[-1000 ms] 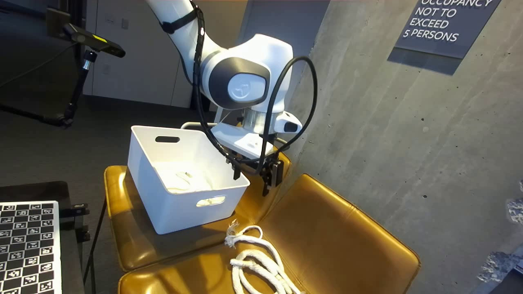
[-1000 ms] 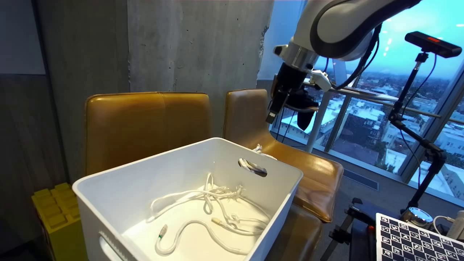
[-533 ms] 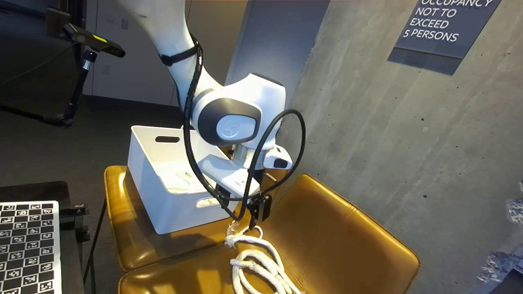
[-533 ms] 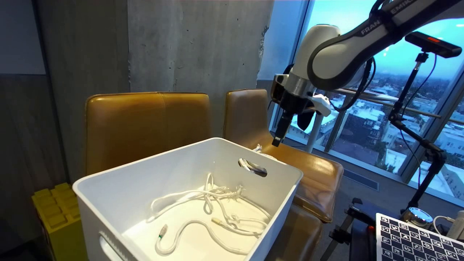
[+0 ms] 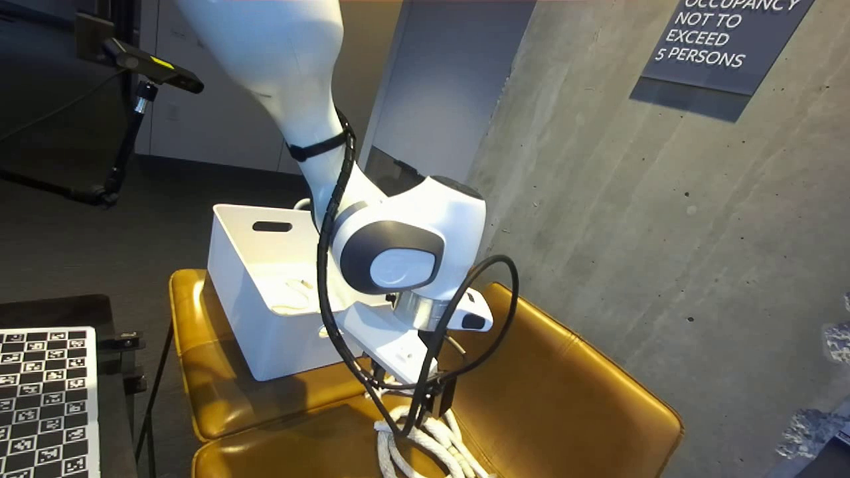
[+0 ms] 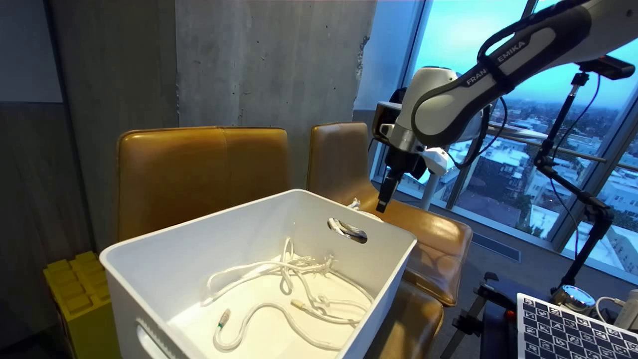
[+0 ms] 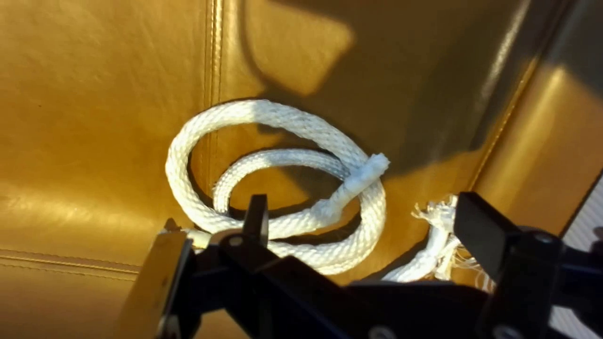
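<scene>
Claw [image 7: 360, 207], jaws apart, over coiled white rope [image 7: 301, 223] on chair [image 7: 94, 117], height unclear.

Two tan chairs [image 5: 571, 392] carry, respectively, a white bin [image 5: 292, 346] and coiled white rope [image 7: 301, 223].

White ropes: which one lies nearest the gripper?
The coiled rope on the chair seat, below the open gripper; the other ropes lie inside the white bin.
</scene>
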{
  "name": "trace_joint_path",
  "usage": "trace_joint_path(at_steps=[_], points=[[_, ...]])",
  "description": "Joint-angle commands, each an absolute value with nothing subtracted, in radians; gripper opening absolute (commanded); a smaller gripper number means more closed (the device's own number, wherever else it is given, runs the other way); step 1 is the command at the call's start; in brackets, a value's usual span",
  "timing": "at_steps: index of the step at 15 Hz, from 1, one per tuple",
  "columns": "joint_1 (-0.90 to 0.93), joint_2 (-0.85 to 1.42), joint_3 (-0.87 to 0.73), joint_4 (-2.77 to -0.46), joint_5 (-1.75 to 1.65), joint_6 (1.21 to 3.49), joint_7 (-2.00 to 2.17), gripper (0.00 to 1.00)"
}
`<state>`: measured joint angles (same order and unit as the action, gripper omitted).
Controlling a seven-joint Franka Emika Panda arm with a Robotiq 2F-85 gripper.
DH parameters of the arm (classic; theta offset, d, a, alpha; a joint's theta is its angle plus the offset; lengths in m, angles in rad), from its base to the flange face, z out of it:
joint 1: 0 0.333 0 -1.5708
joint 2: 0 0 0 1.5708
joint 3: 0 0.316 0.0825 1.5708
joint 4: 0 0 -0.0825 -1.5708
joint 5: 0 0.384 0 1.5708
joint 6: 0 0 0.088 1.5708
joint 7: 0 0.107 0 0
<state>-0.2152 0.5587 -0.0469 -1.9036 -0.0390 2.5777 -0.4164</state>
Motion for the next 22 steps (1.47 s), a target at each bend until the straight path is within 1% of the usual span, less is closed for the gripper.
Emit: trace_joint_path(at_steps=[1,6,17,19,21,22], points=[[-0.227,0.648,-0.049,-1.804,-0.056,2.57,-0.396,1.0],[-0.223,0.76,-0.052,-1.669,-0.061,2.543,-0.367,1.0],[-0.208,0.919,-0.052,-1.471,-0.067,2.481,-0.318,0.94],[-0.204,0.936,-0.051,-1.436,-0.065,2.459,-0.309,0.9],[-0.199,0.948,-0.052,-1.41,-0.065,2.437,-0.302,0.83],[-0.198,0.954,-0.052,-1.401,-0.065,2.43,-0.299,0.82]])
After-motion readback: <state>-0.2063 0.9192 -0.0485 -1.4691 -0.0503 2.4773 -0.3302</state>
